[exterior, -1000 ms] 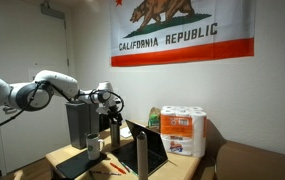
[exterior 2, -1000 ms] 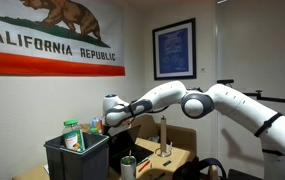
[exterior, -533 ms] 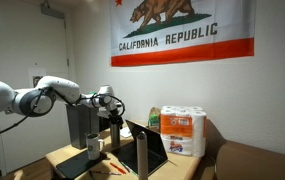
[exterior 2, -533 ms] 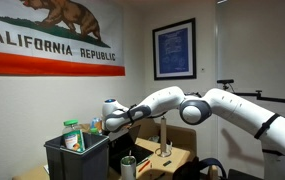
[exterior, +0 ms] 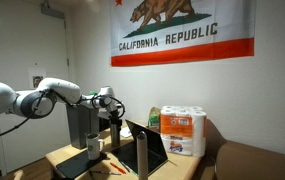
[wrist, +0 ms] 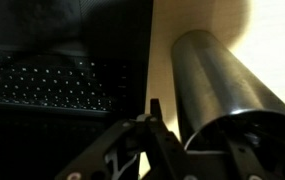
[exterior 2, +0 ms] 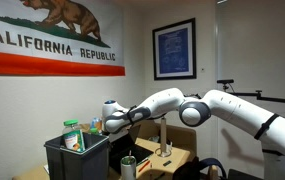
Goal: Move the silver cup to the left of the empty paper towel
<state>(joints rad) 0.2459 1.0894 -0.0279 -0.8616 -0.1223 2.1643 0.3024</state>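
Observation:
The silver cup (wrist: 222,85) fills the right half of the wrist view, a shiny metal cylinder standing on the pale wooden table (wrist: 164,50). My gripper (wrist: 207,138) straddles its rim. A thin bright gap shows between the left finger (wrist: 154,118) and the cup wall, and the other finger shows inside the cup's mouth. In an exterior view the gripper (exterior: 111,112) hangs over the cup (exterior: 113,132), behind the laptop. The empty paper towel tube (exterior: 140,157) stands upright in front of the laptop, and it also shows as a tube (exterior 2: 164,132) past the arm.
An open laptop (exterior: 154,148) sits beside the cup, its keyboard (wrist: 42,80) close to the left finger. A dark bin (exterior: 80,127) stands left of the gripper. A pack of full paper towel rolls (exterior: 183,130) is at the table's far end. A white mug (exterior 2: 129,166) is near the bin (exterior 2: 77,158).
The arm has sunk slightly over the cup since a second ago. Over the last half second the gripper has been closing.

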